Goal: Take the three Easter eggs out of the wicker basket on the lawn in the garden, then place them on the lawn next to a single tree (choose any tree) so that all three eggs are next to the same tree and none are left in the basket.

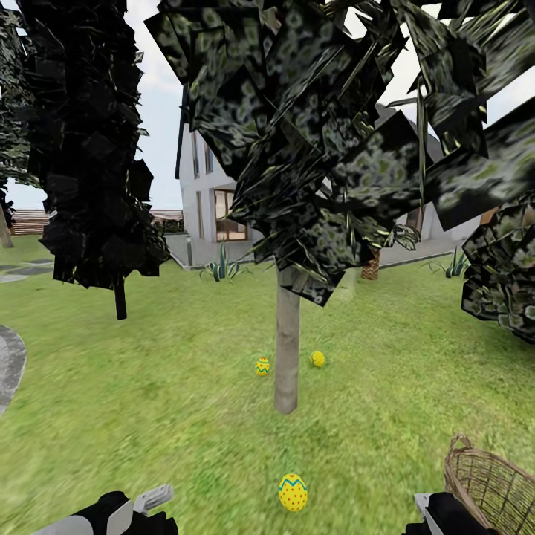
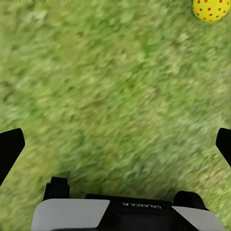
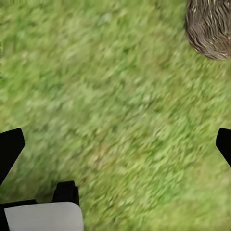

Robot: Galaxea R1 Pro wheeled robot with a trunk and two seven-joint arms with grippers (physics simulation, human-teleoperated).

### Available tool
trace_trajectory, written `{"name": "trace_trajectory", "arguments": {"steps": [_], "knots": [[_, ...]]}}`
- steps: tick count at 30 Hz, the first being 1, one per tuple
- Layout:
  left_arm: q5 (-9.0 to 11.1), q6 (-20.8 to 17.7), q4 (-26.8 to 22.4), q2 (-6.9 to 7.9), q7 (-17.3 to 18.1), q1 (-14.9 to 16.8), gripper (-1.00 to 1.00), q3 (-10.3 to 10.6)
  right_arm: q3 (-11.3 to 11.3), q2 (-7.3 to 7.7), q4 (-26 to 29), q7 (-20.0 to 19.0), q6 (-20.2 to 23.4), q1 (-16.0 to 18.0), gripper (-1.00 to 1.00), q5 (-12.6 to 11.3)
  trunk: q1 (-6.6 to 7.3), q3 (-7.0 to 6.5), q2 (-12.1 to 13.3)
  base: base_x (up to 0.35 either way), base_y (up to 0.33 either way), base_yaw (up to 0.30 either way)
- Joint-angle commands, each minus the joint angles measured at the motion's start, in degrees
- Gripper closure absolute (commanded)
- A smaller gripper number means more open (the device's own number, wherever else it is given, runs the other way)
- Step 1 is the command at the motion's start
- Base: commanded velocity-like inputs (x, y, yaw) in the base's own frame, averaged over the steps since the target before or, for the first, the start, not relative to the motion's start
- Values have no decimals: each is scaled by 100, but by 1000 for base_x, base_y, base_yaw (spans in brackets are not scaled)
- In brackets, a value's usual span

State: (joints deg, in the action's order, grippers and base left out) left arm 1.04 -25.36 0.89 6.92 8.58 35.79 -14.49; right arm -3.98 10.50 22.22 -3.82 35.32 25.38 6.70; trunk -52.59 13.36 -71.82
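So, using the tree (image 1: 287, 349) with the pale trunk as the anchor and going left to right: well off to its left stands the near-black tree (image 1: 96, 148), not the one being used. The left gripper (image 2: 115, 144) hangs low over the lawn (image 1: 148, 416), jaws wide apart with nothing but grass between them. Just left of the trunk base sits one Easter egg (image 1: 262, 365), blue zigzag showing. Just right of the trunk, slightly further back, is a second egg (image 1: 318, 359) with red dots. The third egg (image 1: 293, 492) lies in front of the trunk, nearer the robot and noticeably further out than the other two; the left wrist view catches it at the edge of the frame (image 2: 211, 9). Further right, the right gripper (image 3: 115, 144) is also spread open over bare grass, holding nothing, and the wicker basket (image 1: 490, 483) stands right of that, well to the tree's right. What I can see inside it looks empty, though part is cut off.

Risk from here, I'd guess: that third egg may sit too far out to count as next to the tree, and the low left gripper could knock it rolling if the arm swings carelessly.
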Motion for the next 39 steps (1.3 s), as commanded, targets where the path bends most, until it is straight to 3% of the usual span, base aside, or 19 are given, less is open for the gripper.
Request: {"name": "trace_trajectory", "arguments": {"steps": [1, 39], "knots": [[10, -13, 9, 3, 12, 7, -100, -10, -42, -4, 10, -40, 28, 2, -100, 60, 22, -11, 37, 0, 0, 0], [10, -13, 16, -6, 7, 7, -100, -10, -24, -48, 2, -11, 28, 2, -100, 65, 857, -693, 1561, 0, 0, 0]]}}
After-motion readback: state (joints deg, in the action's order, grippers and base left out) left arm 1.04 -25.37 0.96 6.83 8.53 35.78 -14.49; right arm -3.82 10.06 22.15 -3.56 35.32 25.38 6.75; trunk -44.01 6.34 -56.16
